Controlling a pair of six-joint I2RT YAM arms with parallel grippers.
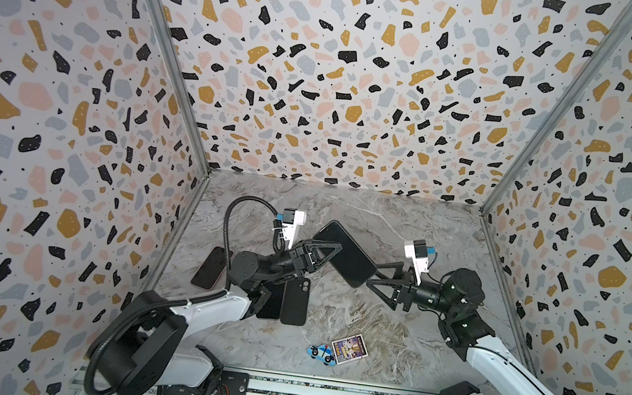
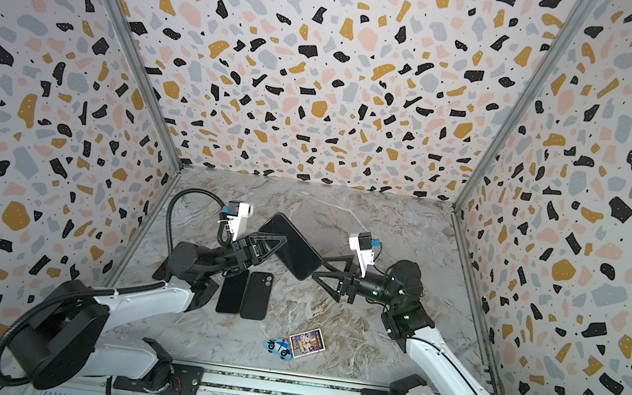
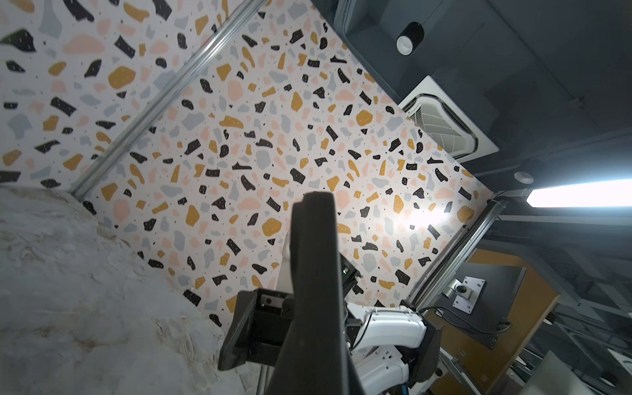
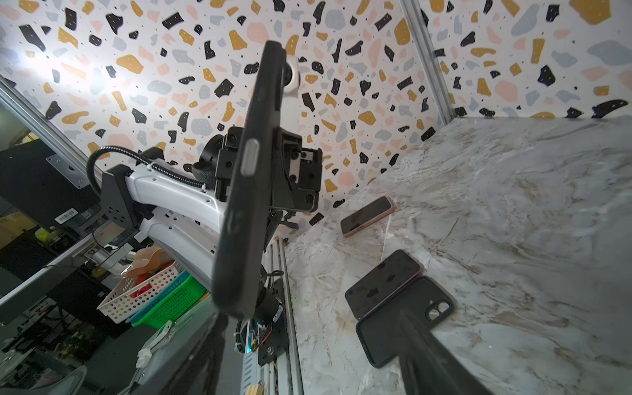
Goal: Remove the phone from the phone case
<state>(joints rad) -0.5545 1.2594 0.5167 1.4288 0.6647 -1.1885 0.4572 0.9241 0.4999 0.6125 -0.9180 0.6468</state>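
Clamping the phone [image 1: 355,263] partway along its length, the left gripper [image 1: 334,251] is holding it clear of the tabletop [image 1: 406,228]. Its jaws are pressing tight on the black phone case [image 4: 239,222] that is wrapping the phone. The phone is slanting away from the left gripper toward the right gripper [image 1: 372,276], whose jaws are standing apart. Their tips are sitting just beside the phone's nearest end, and whether they are touching it cannot be told. Beneath the left gripper's wrist, a dark phone [image 2: 232,291] and a black case with its camera opening up [image 2: 256,295] are lying side by side on the tabletop. A pink-edged phone [image 1: 210,267] is lying to the left of the left gripper. A toy car [image 1: 321,354] and a picture card [image 1: 349,349] are sitting together, well apart from both grippers, toward the arm bases.
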